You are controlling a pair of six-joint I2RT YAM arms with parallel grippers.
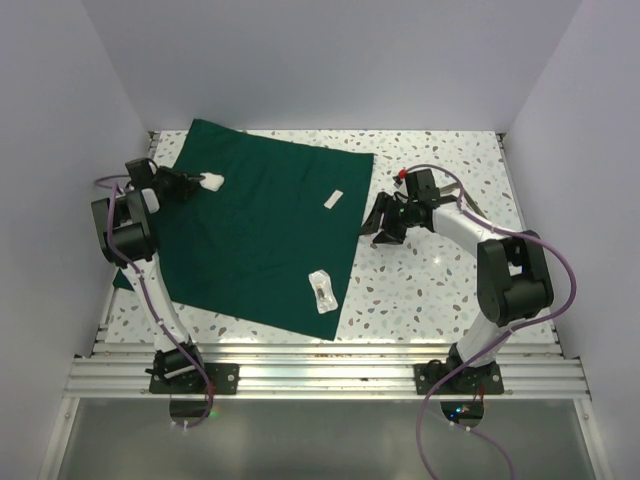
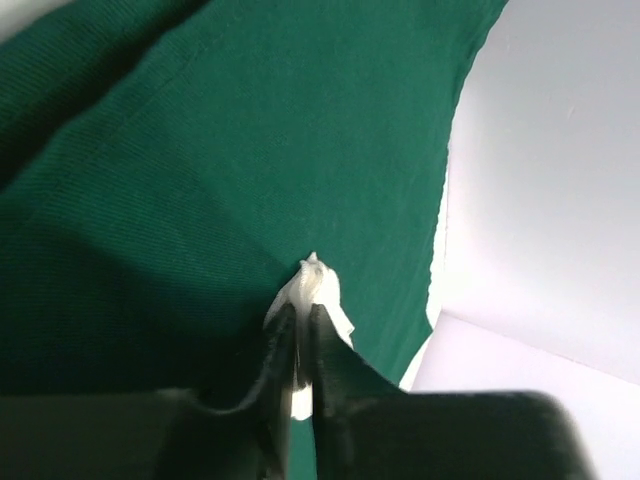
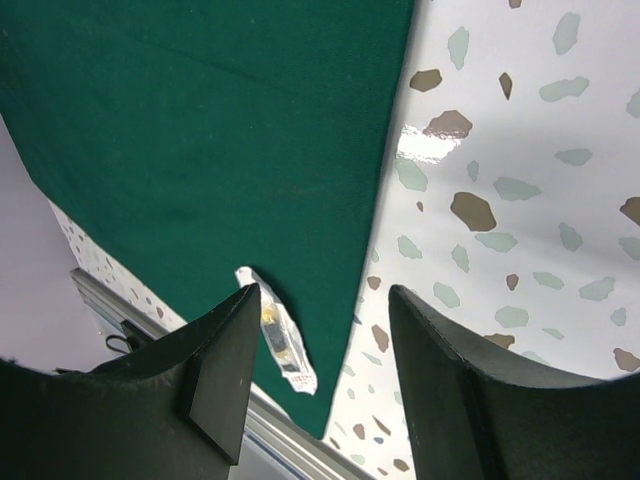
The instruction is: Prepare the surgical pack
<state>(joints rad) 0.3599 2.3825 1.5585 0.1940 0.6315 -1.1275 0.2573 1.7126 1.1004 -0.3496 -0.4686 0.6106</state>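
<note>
ok so drape (image 1: 260,230) lies spread flat on table (image 1: 440,290), covering left and middle. left gripper (image 1: 200,184) over drape's far-left part, jaws narrow, pinching white pad (image 2: 318,290). right gripper (image 3: 320,380) just off drape's right edge, jaws wide, nothing between. strip (image 1: 335,198) and packet (image 1: 321,291) sit on drape too.

A bench (image 1: 440,290) with a glossy white top, speckled in grey and brown, is enclosed on three sides by plain pale walls. A back wall (image 1: 330,60) is set along the bench's far edge, and a left wall (image 1: 50,130) and a right wall (image 1: 600,130) at its sides. Ribbed aluminium rails (image 1: 330,375) are laid along its near edge. A bright glare patch (image 3: 428,145) is reflected on its top.
</note>
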